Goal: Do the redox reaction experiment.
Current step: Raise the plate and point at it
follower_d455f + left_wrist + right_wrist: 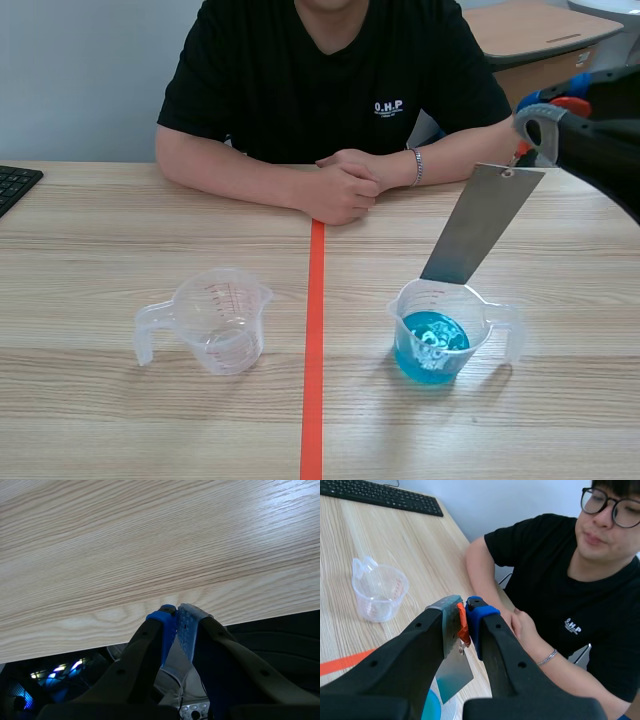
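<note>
A grey metal plate [480, 225] hangs tilted from my right gripper [530, 140], which is shut on the orange tab at the plate's top. Its lower end reaches the far rim of a clear measuring cup [445, 335] that holds blue liquid [432, 345]. I cannot tell whether the plate touches the liquid. In the right wrist view the plate [451, 672] drops from between the fingers of the right gripper [465, 617] toward the blue liquid [431, 707]. An empty clear measuring cup [215, 320] stands left of the tape line. My left gripper [176, 611] is shut on nothing above the table's near edge.
A person sits across the table with clasped hands [345, 185] resting near the tape line's far end. A black keyboard [15, 185] lies at the far left edge. The empty cup [377, 590] and keyboard [380, 495] also show in the right wrist view.
</note>
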Available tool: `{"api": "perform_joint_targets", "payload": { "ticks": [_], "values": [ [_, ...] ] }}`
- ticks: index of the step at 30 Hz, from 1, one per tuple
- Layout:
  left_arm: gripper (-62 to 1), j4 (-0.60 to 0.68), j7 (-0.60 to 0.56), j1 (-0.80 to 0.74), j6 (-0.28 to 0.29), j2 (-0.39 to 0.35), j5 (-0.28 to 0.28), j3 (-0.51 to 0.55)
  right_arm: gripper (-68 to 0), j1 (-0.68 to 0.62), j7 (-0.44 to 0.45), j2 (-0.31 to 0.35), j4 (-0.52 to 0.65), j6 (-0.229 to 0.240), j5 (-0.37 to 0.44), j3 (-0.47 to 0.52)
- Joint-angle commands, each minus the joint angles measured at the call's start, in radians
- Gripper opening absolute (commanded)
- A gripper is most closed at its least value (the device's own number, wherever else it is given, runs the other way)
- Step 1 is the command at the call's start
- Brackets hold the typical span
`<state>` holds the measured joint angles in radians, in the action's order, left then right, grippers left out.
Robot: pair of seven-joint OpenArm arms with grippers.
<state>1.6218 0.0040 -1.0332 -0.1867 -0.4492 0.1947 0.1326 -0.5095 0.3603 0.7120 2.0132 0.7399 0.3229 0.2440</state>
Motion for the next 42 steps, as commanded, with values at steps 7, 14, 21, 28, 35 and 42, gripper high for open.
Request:
{"api": "perform_joint_targets", "payload": {
  "ticks": [7, 14, 21, 28, 35, 42],
  "values": [
    [-56.3, 0.008, -0.01, 0.0, -0.002, 0.003, 0.003, 0.004, -66.0, 0.005, -0.13, 0.014, 0.08, 0.006, 0.148, 0.057],
    [-56.3, 0.008, -0.014, 0.0, 0.007, 0.002, 0.003, 0.004, -66.0, 0.005, -0.267, 0.014, 0.125, 0.006, 0.268, 0.087],
    [-56.3, 0.008, -0.011, -0.005, 0.052, 0.002, 0.002, 0.002, -66.0, 0.005, -0.333, 0.014, 0.14, 0.006, 0.318, 0.097],
    [-56.3, 0.017, -0.041, 0.016, 0.155, -0.091, 0.076, -0.012, -66.0, 0.005, -0.341, 0.014, 0.14, 0.006, 0.318, 0.097],
    [-56.3, 0.025, -0.098, 0.135, 0.183, -0.241, 0.1, -0.085, -66.0, 0.005, -0.34, 0.013, 0.14, 0.006, 0.318, 0.097],
    [-56.3, 0.048, -0.117, 0.288, 0.249, -0.397, 0.108, -0.193, -66.0, 0.005, -0.34, 0.013, 0.14, 0.006, 0.317, 0.097]
  ]
}}
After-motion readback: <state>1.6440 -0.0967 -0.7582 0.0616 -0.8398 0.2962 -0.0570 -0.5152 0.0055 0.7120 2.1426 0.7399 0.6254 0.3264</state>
